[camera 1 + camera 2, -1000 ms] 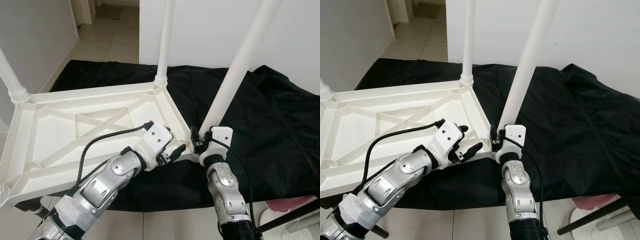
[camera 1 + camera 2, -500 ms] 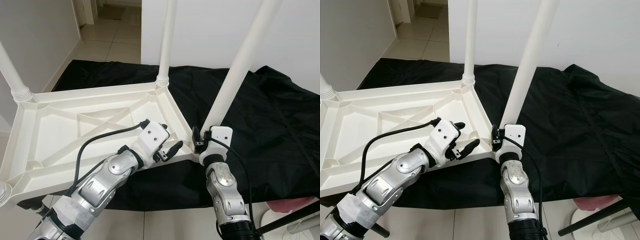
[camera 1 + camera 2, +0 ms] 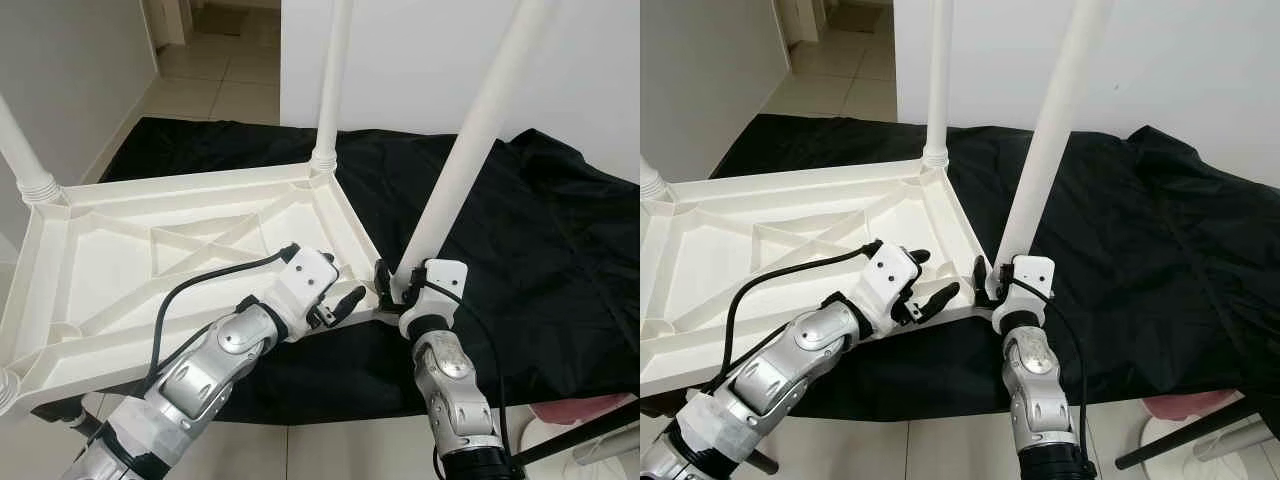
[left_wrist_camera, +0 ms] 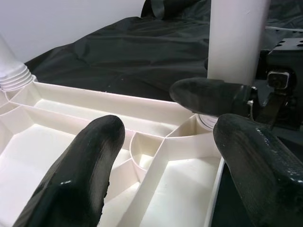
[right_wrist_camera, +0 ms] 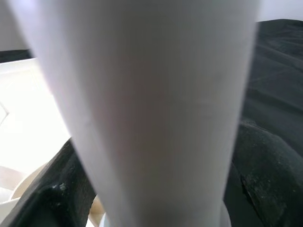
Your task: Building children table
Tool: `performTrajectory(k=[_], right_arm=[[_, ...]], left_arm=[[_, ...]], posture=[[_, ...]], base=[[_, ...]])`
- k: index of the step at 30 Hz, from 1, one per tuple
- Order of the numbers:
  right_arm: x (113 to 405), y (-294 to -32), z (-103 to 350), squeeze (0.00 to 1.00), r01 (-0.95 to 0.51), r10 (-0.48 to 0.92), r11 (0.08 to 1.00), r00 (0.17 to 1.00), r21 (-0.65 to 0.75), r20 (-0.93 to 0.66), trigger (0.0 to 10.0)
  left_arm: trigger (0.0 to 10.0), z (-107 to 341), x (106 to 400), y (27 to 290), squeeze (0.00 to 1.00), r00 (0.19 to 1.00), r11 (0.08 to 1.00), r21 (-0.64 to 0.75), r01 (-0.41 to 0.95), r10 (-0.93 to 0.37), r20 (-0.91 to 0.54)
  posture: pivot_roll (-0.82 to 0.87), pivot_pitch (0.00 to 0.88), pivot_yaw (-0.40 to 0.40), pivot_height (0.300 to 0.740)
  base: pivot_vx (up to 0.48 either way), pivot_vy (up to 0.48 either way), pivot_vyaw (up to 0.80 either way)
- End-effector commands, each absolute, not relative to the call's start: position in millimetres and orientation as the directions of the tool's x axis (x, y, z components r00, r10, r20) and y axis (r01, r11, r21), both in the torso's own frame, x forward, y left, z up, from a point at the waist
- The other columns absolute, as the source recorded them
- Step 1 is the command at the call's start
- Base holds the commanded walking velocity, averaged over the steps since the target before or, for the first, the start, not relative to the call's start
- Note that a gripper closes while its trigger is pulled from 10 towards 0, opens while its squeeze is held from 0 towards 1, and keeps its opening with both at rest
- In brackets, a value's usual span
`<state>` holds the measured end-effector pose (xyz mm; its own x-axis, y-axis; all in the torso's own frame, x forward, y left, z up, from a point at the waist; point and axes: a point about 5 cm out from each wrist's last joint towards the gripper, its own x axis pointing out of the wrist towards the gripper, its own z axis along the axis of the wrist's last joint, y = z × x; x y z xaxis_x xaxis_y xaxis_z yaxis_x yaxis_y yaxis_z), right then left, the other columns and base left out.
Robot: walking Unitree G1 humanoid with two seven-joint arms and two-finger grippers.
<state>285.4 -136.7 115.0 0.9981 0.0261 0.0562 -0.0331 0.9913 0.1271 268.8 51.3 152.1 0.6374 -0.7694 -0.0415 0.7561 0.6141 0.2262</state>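
A white plastic children table (image 3: 130, 270) lies upside down on a black cloth. Three legs stand up from it: a far one (image 3: 330, 90), a left one (image 3: 22, 155) and a near right one (image 3: 470, 150). My right gripper (image 3: 398, 287) is open around the foot of the near right leg, where it enters the corner socket. In the right wrist view that leg (image 5: 151, 104) runs between both black fingers (image 5: 59, 189). My left gripper (image 3: 335, 295) hovers open over the table's near right corner, just left of that socket (image 4: 142, 156), holding nothing.
The black cloth (image 3: 540, 230) spreads far to the right. A white wall (image 3: 410, 60) rises behind it and tiled floor (image 3: 215, 95) lies at the back left. A pink object (image 3: 580, 410) and a black stand leg (image 3: 570, 442) sit low on the right.
My right gripper has opened around the leg's foot, so one finger now sticks out to the leg's left. My left gripper has edged slightly away from the corner.
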Motion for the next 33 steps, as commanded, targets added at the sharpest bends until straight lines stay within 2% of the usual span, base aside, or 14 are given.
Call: performTrajectory(k=[1, 2, 3, 4, 11, 19, 31, 32, 33], right_arm=[[287.3, -140.7, 115.7, 0.76, -0.045, 0.039, 0.99, 0.998, 0.135, 0.05, 10.0], [287.3, -140.7, 115.7, 0.76, -0.045, 0.039, 0.99, 0.998, 0.135, 0.05, 10.0], [287.8, -142.3, 117.0, 0.0, -0.076, 0.069, 0.988, 0.996, 0.135, 0.058, 10.0], [288.3, -143.1, 120.1, 0.0, -0.149, 0.138, 0.979, 0.987, 0.137, 0.082, 10.0], [295.4, -153.6, 130.5, 0.0, -0.299, 0.291, 0.953, 0.947, 0.047, 0.137, 10.0], [303.2, -159.9, 131.6, 0.0, -0.506, 0.508, 0.861, 0.855, -0.052, 0.099, 10.0], [312.0, -167.3, 126.4, 0.0, -0.603, 0.608, 0.791, 0.793, -0.101, 0.03, 10.0], [313.0, -168.2, 125.4, 0.0, -0.601, 0.607, 0.792, 0.795, -0.102, 0.027, 8.6], [313.7, -169.6, 123.5, 0.0, -0.601, 0.606, 0.792, 0.795, -0.102, 0.023, 0.0]], left_arm=[[10.0, 151.1, 264.7, 48.1, 0.0, 0.558, 0.534, 0.221, 0.816, -0.828, -0.06], [10.0, 151.1, 264.7, 48.1, 0.0, 0.558, 0.534, 0.221, 0.816, -0.828, -0.06], [10.0, 150.7, 265.1, 48.0, 0.0, 0.555, 0.532, 0.211, 0.82, -0.829, -0.067], [10.0, 151.5, 265.6, 48.2, 0.0, 0.557, 0.533, 0.222, 0.816, -0.829, -0.058], [10.0, 153.9, 270.8, 50.1, 0.0, 0.566, 0.54, 0.249, 0.804, -0.823, -0.047], [10.0, 157.7, 271.9, 51.3, 0.0, 0.548, 0.521, 0.254, 0.815, -0.835, -0.045], [10.0, 157.0, 272.9, 50.7, 0.0, 0.535, 0.508, 0.25, 0.824, -0.843, -0.054], [10.0, 155.3, 272.3, 50.6, 0.0, 0.527, 0.498, 0.248, 0.831, -0.847, -0.066], [10.0, 152.6, 270.3, 49.8, 0.0, 0.51, 0.479, 0.245, 0.843, -0.856, -0.082]], posture=[[-0.01, 0.0, -0.077, 0.74], [-0.01, 0.0, -0.077, 0.74], [-0.01, 0.0, -0.078, 0.74], [-0.01, 0.0, -0.076, 0.74], [-0.01, 0.0, -0.075, 0.74], [0.0, 0.0, -0.069, 0.74], [0.0, 0.0, -0.066, 0.74], [0.0, 0.0, -0.064, 0.74], [0.0, 0.0, -0.067, 0.74]], base=[[0.0, 0.0, 0.0], [0.0, 0.0, 0.0], [0.0, 0.0, 0.0], [0.0, 0.0, 0.0], [0.0, 0.0, 0.0], [0.0, 0.0, 0.0], [0.0, 0.0, 0.0], [0.0, 0.0, 0.0], [0.0, 0.0, 0.0]])
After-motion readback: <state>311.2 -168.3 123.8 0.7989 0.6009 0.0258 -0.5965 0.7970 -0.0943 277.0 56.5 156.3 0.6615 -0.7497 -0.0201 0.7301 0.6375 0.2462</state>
